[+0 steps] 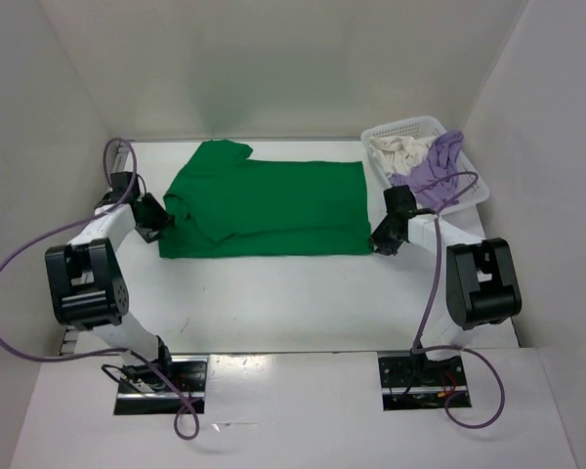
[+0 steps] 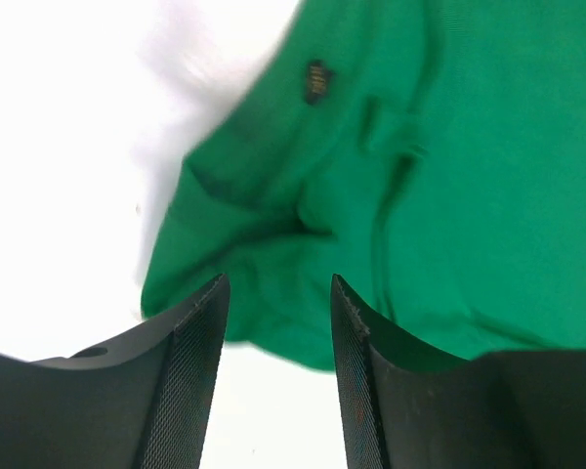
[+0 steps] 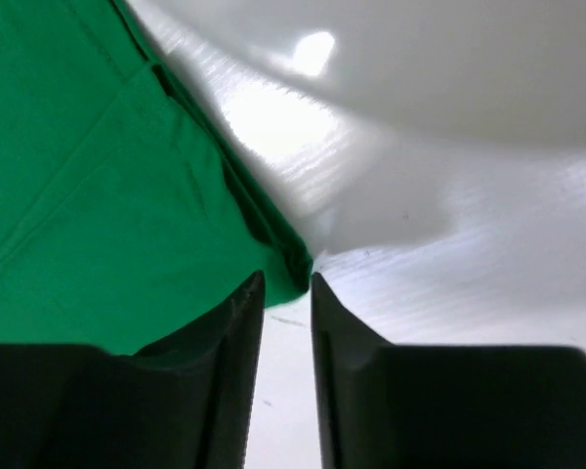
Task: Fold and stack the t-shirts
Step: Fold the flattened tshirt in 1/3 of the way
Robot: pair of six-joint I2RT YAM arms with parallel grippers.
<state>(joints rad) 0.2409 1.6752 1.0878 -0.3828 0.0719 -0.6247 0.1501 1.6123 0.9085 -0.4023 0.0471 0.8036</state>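
A bright green t-shirt (image 1: 264, 205) lies flat on the white table, folded into a long rectangle with its collar end to the left. My left gripper (image 1: 164, 223) sits at the shirt's left edge. In the left wrist view the left gripper (image 2: 278, 288) is open, with bare table between the fingers and the green cloth (image 2: 449, 176) just past the tips. My right gripper (image 1: 379, 244) is at the shirt's near right corner. In the right wrist view the right gripper (image 3: 287, 278) stands narrowly open on nothing, the green corner (image 3: 78, 176) right at its tips. A cream t-shirt (image 1: 396, 151) and a lavender t-shirt (image 1: 435, 171) lie bunched in the basket.
The white mesh basket (image 1: 410, 125) stands at the back right, close behind the right arm. White walls close in the table at the left, back and right. Bare table runs between the shirt's near edge and the arm bases.
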